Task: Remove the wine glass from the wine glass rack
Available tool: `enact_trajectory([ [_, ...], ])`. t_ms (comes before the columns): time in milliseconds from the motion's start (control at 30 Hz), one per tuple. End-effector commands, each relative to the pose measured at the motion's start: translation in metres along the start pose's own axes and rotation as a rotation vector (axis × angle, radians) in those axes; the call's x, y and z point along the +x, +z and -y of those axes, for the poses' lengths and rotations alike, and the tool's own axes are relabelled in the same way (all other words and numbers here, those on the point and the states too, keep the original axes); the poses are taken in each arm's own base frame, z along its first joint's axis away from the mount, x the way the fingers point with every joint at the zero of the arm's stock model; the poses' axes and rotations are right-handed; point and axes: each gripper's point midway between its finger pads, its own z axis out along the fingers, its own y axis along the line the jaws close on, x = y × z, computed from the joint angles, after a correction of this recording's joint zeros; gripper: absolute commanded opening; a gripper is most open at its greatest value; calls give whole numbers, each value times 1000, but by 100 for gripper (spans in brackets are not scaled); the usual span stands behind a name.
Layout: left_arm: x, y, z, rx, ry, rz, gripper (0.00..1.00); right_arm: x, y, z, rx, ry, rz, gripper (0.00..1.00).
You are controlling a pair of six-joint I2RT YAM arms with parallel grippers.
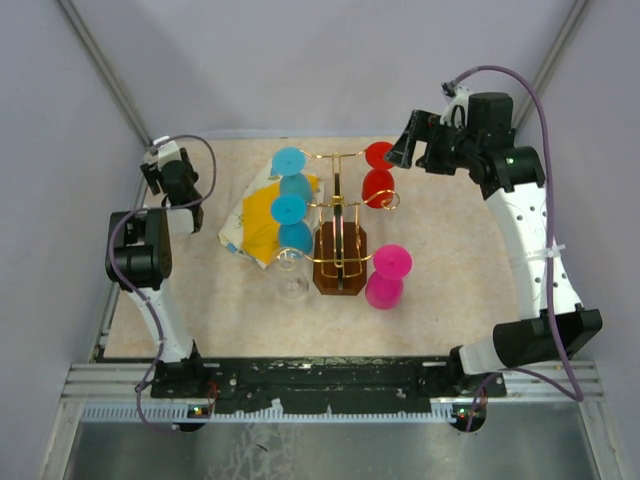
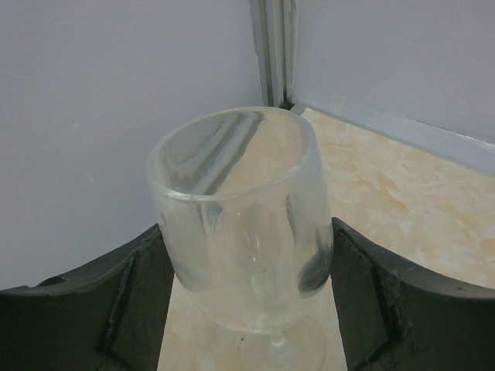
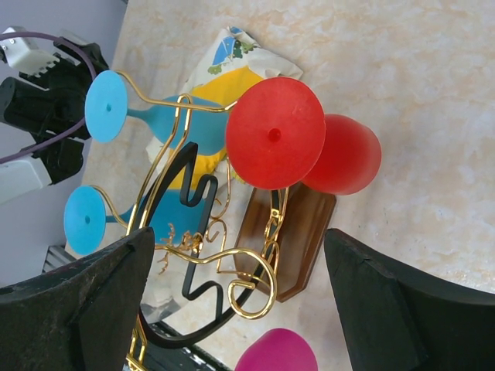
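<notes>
The wine glass rack (image 1: 340,240) is gold wire on a brown wooden base, at mid-table. Two blue glasses (image 1: 290,185), a red glass (image 1: 378,175) and a magenta glass (image 1: 388,276) are at its arms. A second clear glass (image 1: 292,272) is at its front left. My left gripper (image 1: 162,165) is at the back left corner, apart from the rack. In the left wrist view its fingers (image 2: 131,309) press both sides of a clear wine glass (image 2: 240,224), upright with its foot at the table. My right gripper (image 1: 405,150) is open and empty above the red glass (image 3: 298,143); the rack (image 3: 255,270) lies beyond its fingers.
A yellow-and-white cloth (image 1: 258,215) lies left of the rack, under the blue glasses. Grey walls close the table on the left, back and right; a corner post (image 2: 274,50) stands just behind the held glass.
</notes>
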Motion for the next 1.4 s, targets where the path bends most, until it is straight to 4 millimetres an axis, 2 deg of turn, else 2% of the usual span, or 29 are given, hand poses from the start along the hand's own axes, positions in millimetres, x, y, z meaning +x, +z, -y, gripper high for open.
enact_trajectory([
  [0, -24, -9, 2, 5, -41, 55, 68, -15, -14, -11, -36, -33, 73, 91],
  [33, -24, -10, 2, 2, -43, 55, 75, -14, -14, -11, -37, -33, 71, 91],
  [100, -26, -14, 1, 0, -40, 52, 81, -14, -13, -11, -38, -31, 69, 91],
  [333, -19, -26, 7, 13, -34, 30, 89, -8, -8, -2, -8, -10, 45, 90],
  [533, -16, -35, 17, 43, -47, 9, 96, -6, -1, 14, 12, 46, 37, 75],
  [667, -22, -44, 28, 70, -51, 9, 98, -1, 10, 16, -26, 80, 17, 63],
  [733, -28, -48, 33, 81, -58, 18, 99, -2, 15, 11, -79, 99, 23, 56],
  [867, -39, -54, 41, 109, -70, 30, 100, -5, 21, 7, -121, 109, 27, 52],
  [1100, -42, -61, 48, 140, -89, 9, 100, 0, 37, 18, -106, 124, 9, 41],
  [1367, -47, -66, 45, 145, -79, 15, 100, 1, 50, 25, -98, 134, -3, 41],
])
